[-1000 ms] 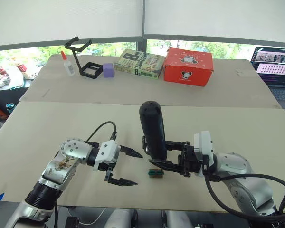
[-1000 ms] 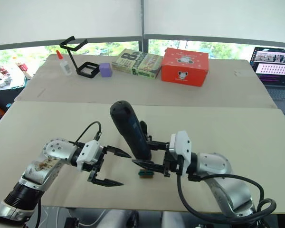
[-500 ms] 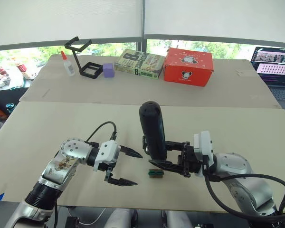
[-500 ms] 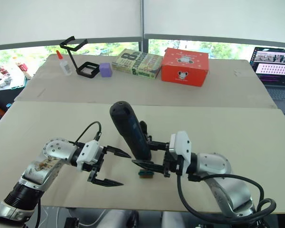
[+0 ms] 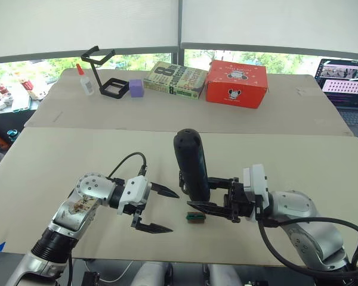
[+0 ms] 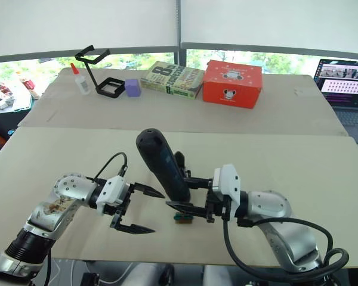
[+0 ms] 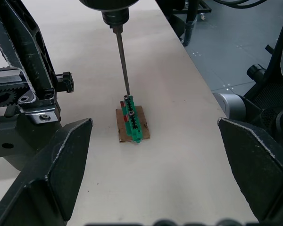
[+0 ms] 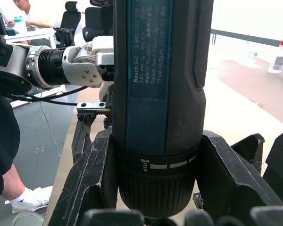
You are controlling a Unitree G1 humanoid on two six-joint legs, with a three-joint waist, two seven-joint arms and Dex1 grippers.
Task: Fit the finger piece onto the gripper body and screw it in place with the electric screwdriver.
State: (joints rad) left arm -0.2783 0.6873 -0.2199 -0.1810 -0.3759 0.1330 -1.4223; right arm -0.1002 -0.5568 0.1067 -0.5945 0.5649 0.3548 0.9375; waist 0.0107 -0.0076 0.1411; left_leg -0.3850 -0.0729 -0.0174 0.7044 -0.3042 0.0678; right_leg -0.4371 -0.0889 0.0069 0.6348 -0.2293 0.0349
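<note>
The long matte-black cylindrical electric screwdriver bears "Bosch GO", "3.6V". A large "8" marks the olive-green book lying flat.

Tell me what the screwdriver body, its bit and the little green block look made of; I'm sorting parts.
Electric screwdriver: matte black plastic, probably, with a printed label. Its bit: bare metal, thin and grey. Green block: seemingly moulded plastic, resting on a small tan card-like square.
</note>
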